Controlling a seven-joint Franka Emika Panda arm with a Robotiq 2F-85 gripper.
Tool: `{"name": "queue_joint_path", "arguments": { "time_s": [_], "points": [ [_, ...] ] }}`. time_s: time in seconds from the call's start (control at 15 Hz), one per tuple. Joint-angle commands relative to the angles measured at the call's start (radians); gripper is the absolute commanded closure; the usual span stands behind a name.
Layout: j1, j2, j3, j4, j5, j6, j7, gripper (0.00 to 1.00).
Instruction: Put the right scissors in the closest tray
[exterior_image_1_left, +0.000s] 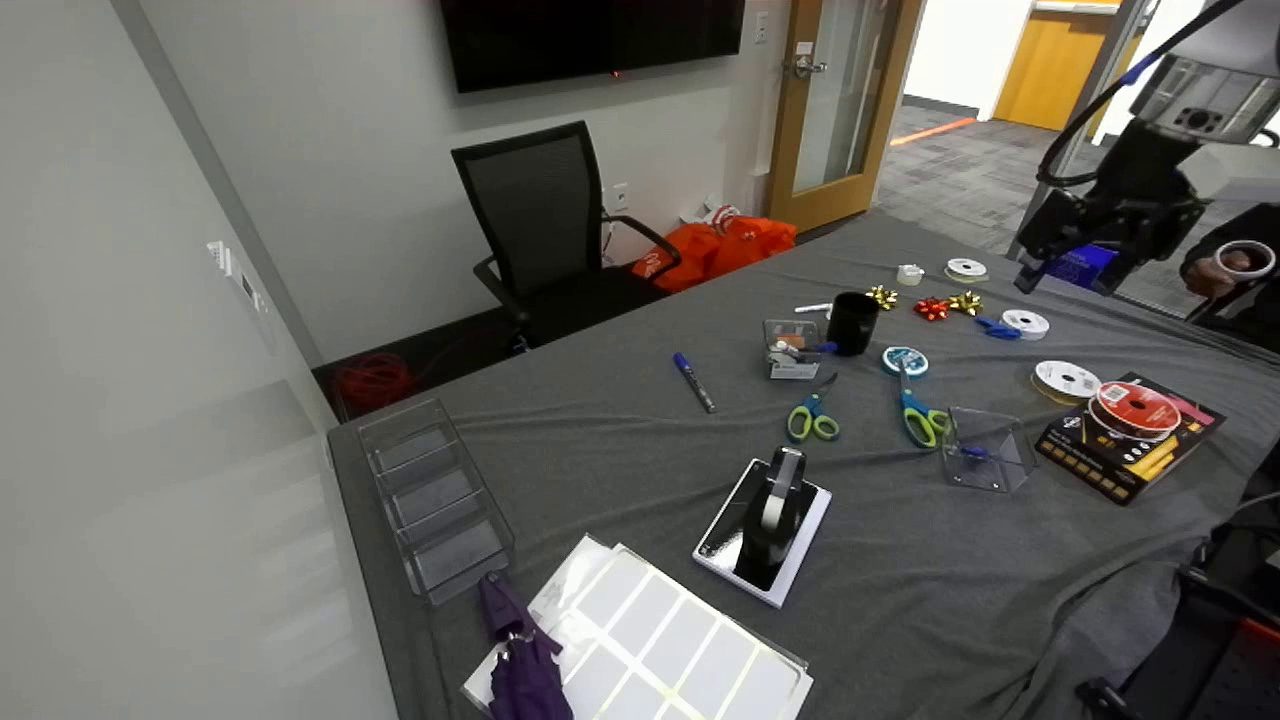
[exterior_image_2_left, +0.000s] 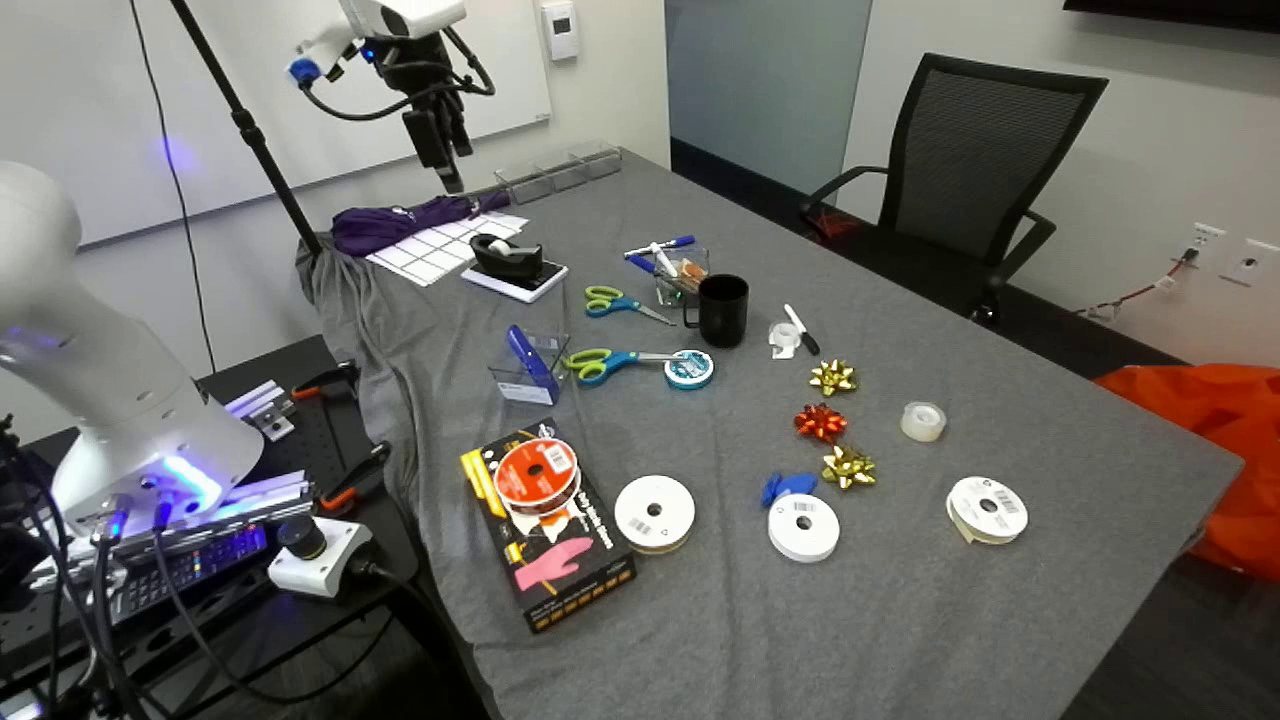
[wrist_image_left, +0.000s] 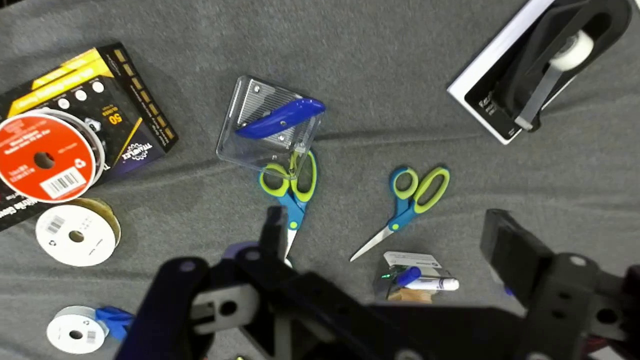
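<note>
Claw (wrist_image_left: 387, 217): jaws apart, above worktop (wrist_image_left: 340, 45)
Scissors (wrist_image_left: 295, 214), twin scissors (wrist_image_left: 406, 214): both below claw
Tray (wrist_image_left: 255, 100): below claw, blue tool (wrist_image_left: 280, 120) inside

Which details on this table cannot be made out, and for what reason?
Wrist view: the blade tip of the scissors nearer the glove box, behind the gripper.
Wrist view: the box's left end, cut off by the edge.
Wrist view: part of the pen box, also behind the gripper.
Both exterior views: the inside of the black mug, too dark.
</note>
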Motion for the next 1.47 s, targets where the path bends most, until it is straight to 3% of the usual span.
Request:
{"name": "queue_joint_path", "arguments": {
  "time_s": [0.0, 0.27, 0.6, 1.0, 1.4],
  "points": [
    [-0.033, 0.139, 0.013, 0.038, 0.003, 0.138, 0.066, 0.00],
    [-0.035, 0.276, 0.015, 0.082, -0.029, 0.238, 0.131, 0.00],
    [-0.028, 0.431, 0.000, 0.147, -0.162, 0.342, 0.228, 0.00],
    [0.005, 0.592, -0.078, 0.227, -0.337, 0.520, 0.315, 0.00],
    [0.033, 0.595, -0.114, 0.227, -0.329, 0.516, 0.303, 0.00]
  ]
}}
